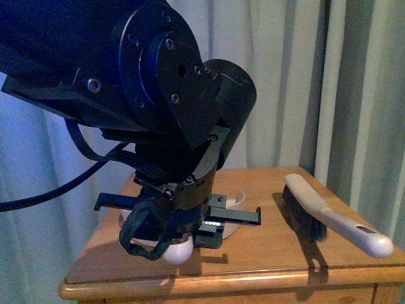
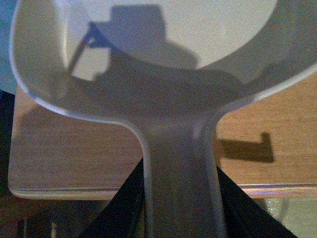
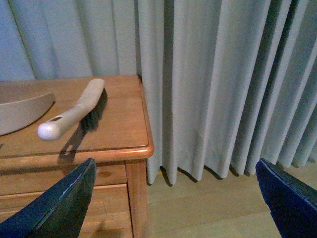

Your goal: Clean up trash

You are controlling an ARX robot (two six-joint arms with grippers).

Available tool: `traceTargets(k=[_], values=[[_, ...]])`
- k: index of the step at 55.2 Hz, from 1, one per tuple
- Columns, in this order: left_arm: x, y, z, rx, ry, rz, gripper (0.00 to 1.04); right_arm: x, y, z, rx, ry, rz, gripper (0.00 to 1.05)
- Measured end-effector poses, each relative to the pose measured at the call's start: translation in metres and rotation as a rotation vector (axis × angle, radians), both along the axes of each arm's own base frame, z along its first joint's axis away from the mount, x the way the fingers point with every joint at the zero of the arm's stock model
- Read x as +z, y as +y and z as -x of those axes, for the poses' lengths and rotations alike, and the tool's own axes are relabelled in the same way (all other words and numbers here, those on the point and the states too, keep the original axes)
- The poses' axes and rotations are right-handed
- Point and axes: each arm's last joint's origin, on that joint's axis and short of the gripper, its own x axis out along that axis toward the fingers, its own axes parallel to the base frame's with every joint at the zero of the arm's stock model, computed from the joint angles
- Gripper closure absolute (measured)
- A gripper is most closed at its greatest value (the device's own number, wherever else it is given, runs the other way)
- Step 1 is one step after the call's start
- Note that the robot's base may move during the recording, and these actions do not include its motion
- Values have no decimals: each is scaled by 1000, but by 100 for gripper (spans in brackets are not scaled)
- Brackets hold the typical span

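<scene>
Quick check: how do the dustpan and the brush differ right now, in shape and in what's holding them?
The dustpan is held by its handle in the left gripper, while the brush lies free on the table with no gripper on it. The dustpan is a wide, shallow scoop, whereas the brush is long and narrow with dark bristles. Both are pale and have a handle.
</scene>
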Motion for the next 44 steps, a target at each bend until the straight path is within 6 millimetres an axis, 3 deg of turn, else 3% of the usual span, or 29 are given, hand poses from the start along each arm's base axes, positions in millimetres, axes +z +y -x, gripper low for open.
traceTargets(k=[13, 21, 31, 44], values=[[1, 1, 0, -18, -33, -11, 77, 0, 0, 0, 0, 0, 0, 7], [15, 4, 3, -42, -126, -7, 77, 0, 0, 0, 0, 0, 0, 7], [59, 14, 18, -100, -360, 52, 77, 0, 0, 0, 0, 0, 0, 7], [125, 44, 64, -207, -771, 47, 77, 0, 0, 0, 0, 0, 0, 7]])
